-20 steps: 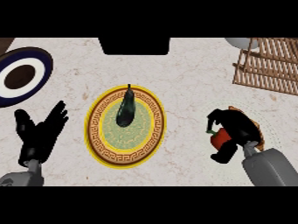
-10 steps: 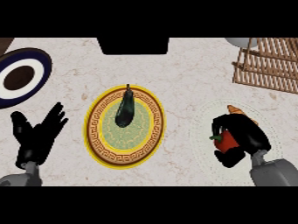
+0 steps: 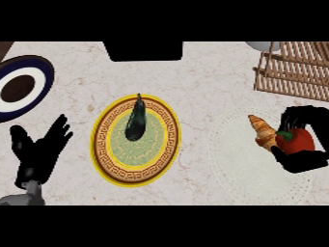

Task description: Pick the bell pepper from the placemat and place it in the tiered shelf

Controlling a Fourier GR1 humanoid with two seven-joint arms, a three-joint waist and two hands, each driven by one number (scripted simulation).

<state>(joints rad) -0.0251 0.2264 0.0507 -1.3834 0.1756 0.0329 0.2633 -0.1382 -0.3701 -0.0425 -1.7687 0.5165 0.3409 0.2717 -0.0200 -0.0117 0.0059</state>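
A red bell pepper with a green stem is held at the right of the head view, above a pale, faint placemat. My right hand is curled round the pepper from its right side, thumb below it. A brown croissant lies on the placemat, just left of the pepper. The wooden slatted tiered shelf stands at the upper right. My left hand rests open at the lower left, fingers up.
A yellow patterned plate with a dark eggplant on it sits mid-counter. A dark blue and white plate lies at the upper left. A black box stands at the back edge.
My right hand has moved right and slightly up with the pepper in it, uncovering the croissant on the placemat. The left hand has stayed where it was.
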